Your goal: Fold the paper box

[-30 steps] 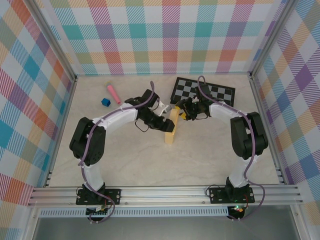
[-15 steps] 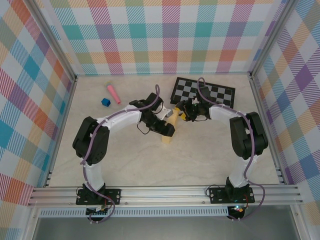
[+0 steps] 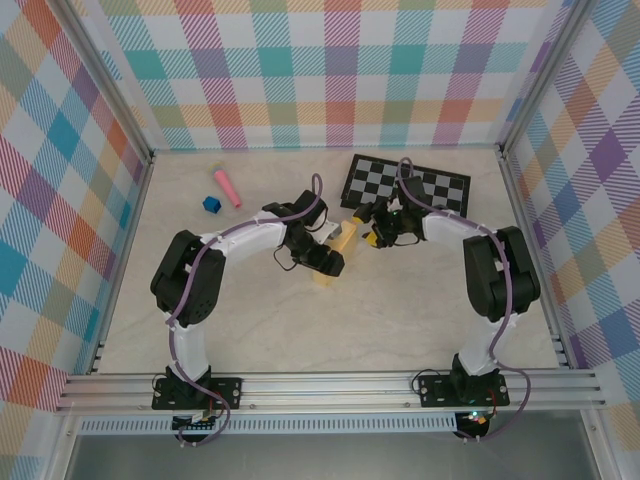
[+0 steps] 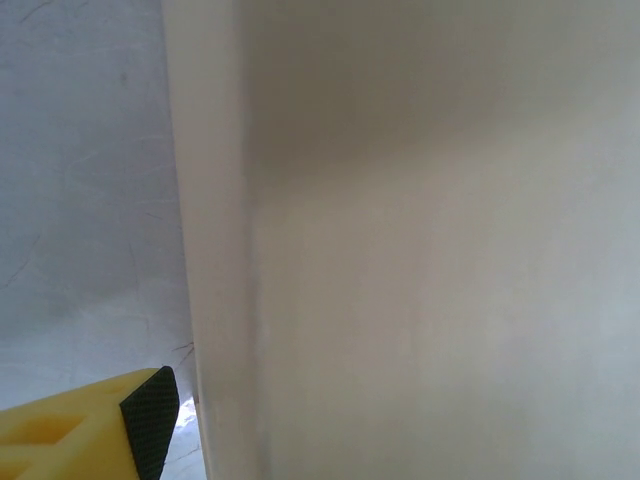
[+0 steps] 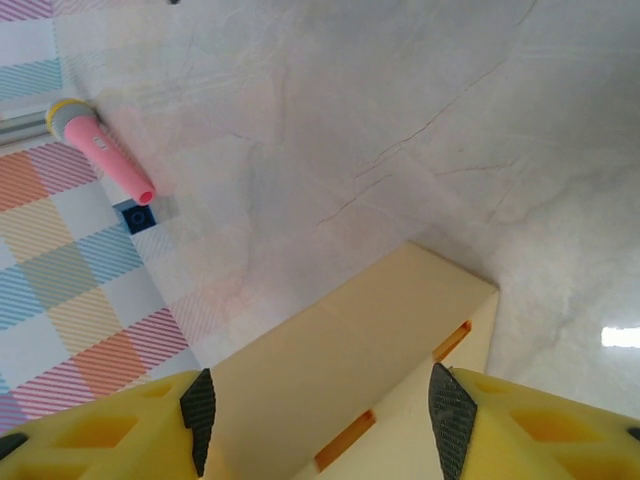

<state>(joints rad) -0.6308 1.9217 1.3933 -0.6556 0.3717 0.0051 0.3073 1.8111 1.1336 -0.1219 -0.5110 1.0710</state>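
Note:
The paper box [image 3: 346,238], pale yellow cardboard with orange slots, lies slanted at the table's middle between my two grippers. My left gripper [image 3: 325,260] sits against its near left side. In the left wrist view the box's pale face [image 4: 420,250] blocks the lens. One finger [image 4: 150,420] shows at the bottom left, with a sliver of table between it and the box edge; the other finger is hidden. My right gripper [image 3: 368,235] [image 5: 323,400] is open at the box's far end. Its pads [image 5: 197,420] straddle the box [image 5: 340,350].
A black-and-white checkered board [image 3: 408,183] lies just behind the right gripper. A pink toy microphone [image 3: 226,187] [image 5: 100,150] and a small blue block [image 3: 210,205] [image 5: 137,217] lie at the back left. Plaid walls close in three sides.
The box has turned slightly, its near end to the left, with the left gripper against it. The right gripper's jaws have widened around its far end.

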